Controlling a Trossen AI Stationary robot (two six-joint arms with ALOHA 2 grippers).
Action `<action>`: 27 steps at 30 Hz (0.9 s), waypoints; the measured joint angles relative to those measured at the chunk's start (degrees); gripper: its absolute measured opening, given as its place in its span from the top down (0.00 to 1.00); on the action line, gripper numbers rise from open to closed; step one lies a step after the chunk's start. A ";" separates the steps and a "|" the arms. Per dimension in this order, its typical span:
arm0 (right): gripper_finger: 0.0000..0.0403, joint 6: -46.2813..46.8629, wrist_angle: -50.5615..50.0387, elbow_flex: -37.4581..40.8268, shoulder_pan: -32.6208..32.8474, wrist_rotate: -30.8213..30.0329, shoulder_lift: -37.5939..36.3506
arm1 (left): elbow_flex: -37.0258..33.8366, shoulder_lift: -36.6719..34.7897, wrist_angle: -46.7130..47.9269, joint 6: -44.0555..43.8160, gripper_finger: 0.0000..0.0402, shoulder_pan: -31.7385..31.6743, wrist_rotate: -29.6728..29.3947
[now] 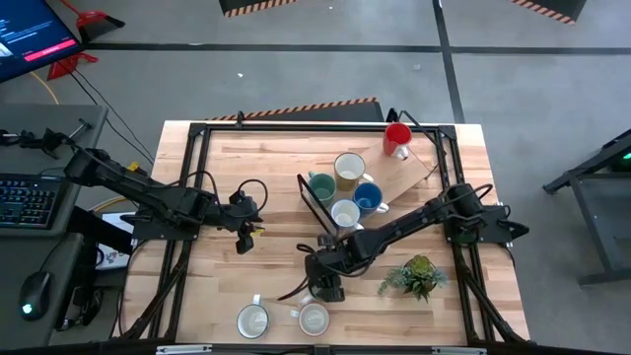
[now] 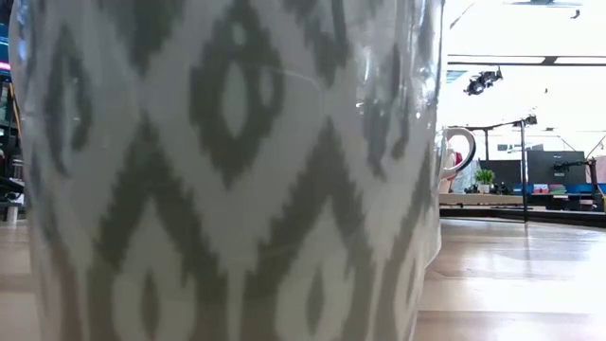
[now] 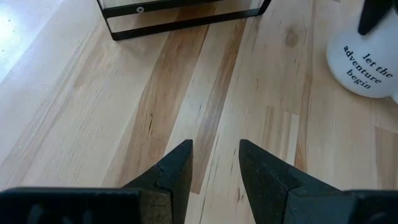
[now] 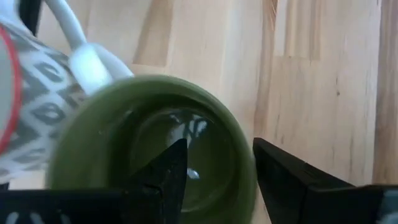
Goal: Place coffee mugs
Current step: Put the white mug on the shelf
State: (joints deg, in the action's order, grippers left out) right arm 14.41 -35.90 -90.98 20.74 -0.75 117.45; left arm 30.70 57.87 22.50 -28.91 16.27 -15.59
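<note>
My right gripper (image 1: pixel 327 288) hangs over the near middle of the table, covering the olive green mug (image 4: pixel 118 118) in the high view. The right wrist view shows one of its fingers inside this mug and one outside, right beside a grey-patterned white mug (image 4: pixel 31 93). That patterned mug (image 1: pixel 314 319) stands at the near edge with another pale mug (image 1: pixel 253 320) and fills the low view (image 2: pixel 218 170). Cream-yellow (image 1: pixel 348 170), teal (image 1: pixel 320 185), blue (image 1: pixel 367 197) and white (image 1: pixel 345 213) mugs stand grouped farther back, with a red one (image 1: pixel 397 136) beyond. My left gripper (image 1: pixel 245 240) hovers open, left of centre. My right gripper is open around the olive green mug's rim wall (image 4: pixel 245 165), one finger (image 4: pixel 171 168) inside the hollow and the other (image 4: pixel 280 174) outside, coming from above and pointing down. The mug's mouth faces up. I cannot tell whether its base is on the table.
A wooden board in a black frame (image 1: pixel 409 168) lies by the grouped mugs. A small green potted plant (image 1: pixel 419 274) stands right of my right gripper. A white mug with lettering (image 3: pixel 367 62) and a black frame (image 3: pixel 180 15) show past my left gripper (image 3: pixel 216 152). Bare wood lies at the near left.
</note>
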 joint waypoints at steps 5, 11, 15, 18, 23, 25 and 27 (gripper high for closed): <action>0.60 -0.94 -1.44 0.00 -0.21 -0.22 0.39 | 0.00 0.00 0.00 -1.00 0.70 0.00 -0.02; 0.60 -0.88 -1.62 0.00 -0.49 0.74 2.25 | 0.00 0.00 0.17 -1.99 0.70 -0.02 -0.02; 0.60 -0.30 -1.60 0.00 -0.47 0.27 2.34 | 0.00 0.00 0.19 -2.35 0.70 0.00 -0.02; 0.61 -0.29 -1.57 0.00 -0.46 -0.38 2.34 | 0.00 0.00 0.20 -2.38 0.70 0.00 -0.02; 0.69 0.17 -1.91 0.00 -0.47 -0.50 2.86 | 0.00 0.00 0.22 -2.39 0.70 -0.01 -0.02; 0.73 0.70 -2.16 0.00 -0.45 -0.70 2.88 | 0.00 0.00 0.28 -2.40 0.70 0.00 -0.02; 0.80 0.77 -2.12 0.00 -0.51 -1.32 2.89 | 0.00 0.00 0.31 -2.40 0.70 -0.01 -0.02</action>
State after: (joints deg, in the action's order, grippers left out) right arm 15.18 -38.02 -90.98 20.23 -2.07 120.33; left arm 30.70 57.87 22.81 -31.31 16.26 -15.62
